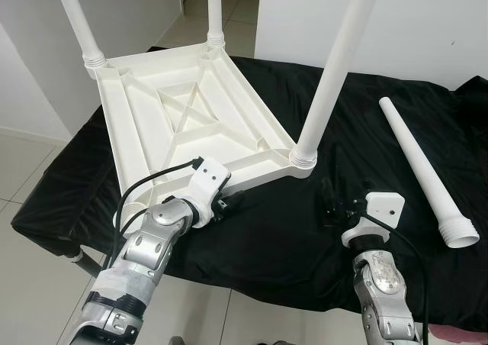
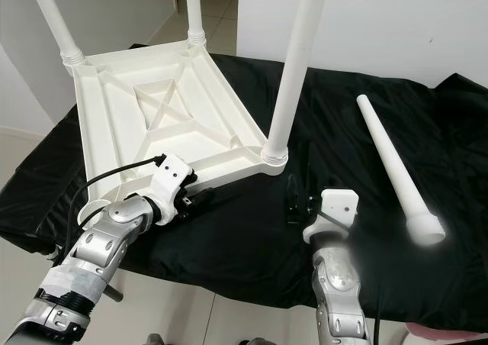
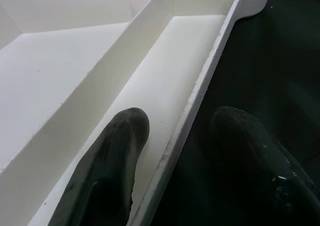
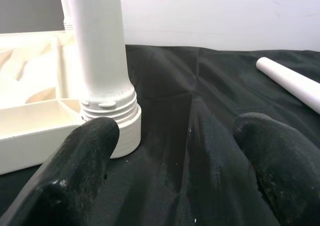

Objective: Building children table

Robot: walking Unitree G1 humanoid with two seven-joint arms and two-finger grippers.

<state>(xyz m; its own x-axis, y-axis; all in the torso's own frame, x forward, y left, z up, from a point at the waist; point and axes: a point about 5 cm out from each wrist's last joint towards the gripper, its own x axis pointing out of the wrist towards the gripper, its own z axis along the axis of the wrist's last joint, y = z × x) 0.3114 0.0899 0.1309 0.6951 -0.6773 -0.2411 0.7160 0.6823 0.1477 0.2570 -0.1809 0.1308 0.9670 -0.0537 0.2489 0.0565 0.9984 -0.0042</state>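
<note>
A white plastic children's table point(image 1: 191, 108) lies upside down on a black cloth, with three white legs standing up from its corners. A loose white leg point(image 1: 427, 169) lies on the cloth to the right. My left gripper point(image 1: 229, 204) is at the table's near rim and open. In the left wrist view its fingers point(image 3: 120, 141) straddle the rim point(image 3: 172, 146), one inside the frame and one outside. My right gripper point(image 1: 339, 204) hovers open over the cloth, just in front of the near right leg point(image 4: 100, 46).
The black cloth point(image 1: 290, 238) covers a low stand whose front edge runs close to my arms. White walls point(image 1: 427, 24) stand behind and to the left, with tiled floor point(image 1: 23, 169) below. A round corner socket point(image 2: 95, 207) sits by my left forearm.
</note>
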